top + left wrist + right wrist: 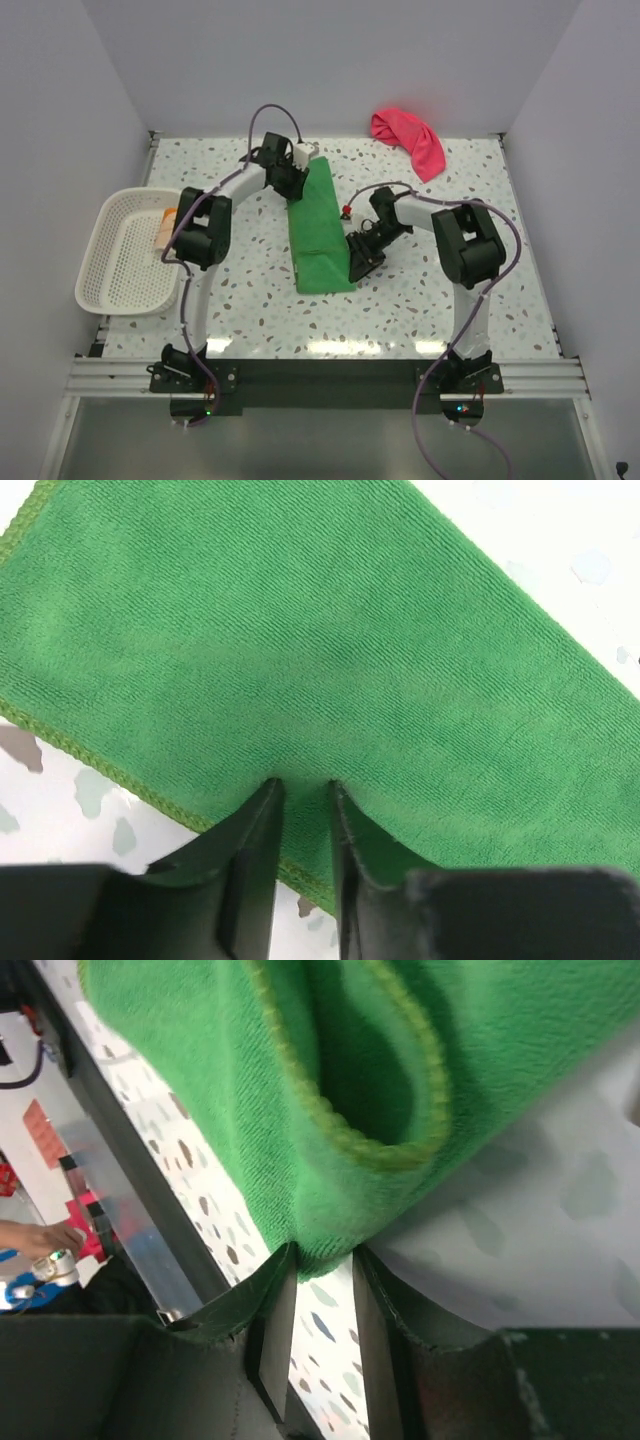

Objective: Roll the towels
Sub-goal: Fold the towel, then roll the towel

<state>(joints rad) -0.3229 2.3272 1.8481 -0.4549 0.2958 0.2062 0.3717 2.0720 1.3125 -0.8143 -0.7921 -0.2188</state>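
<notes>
Left claw (304, 795) is opening over the far end of the green towel (318, 235); left arm (200, 235) folded at the elbow, reaching far-centre. Count: 3 towels, 1 basket. Left to right: white basket (110, 290) holding the peach towel (165, 232), the green one folded long mid-table (250, 300), pink towel (410, 140) crumpled far right. Right claw (322, 1260) opens at green's near right corner, right arm (465, 240) bent inward, wrist low.

White links (195, 300), black joints (200, 235), purple cables (275, 110), black fingers (250, 860).
</notes>
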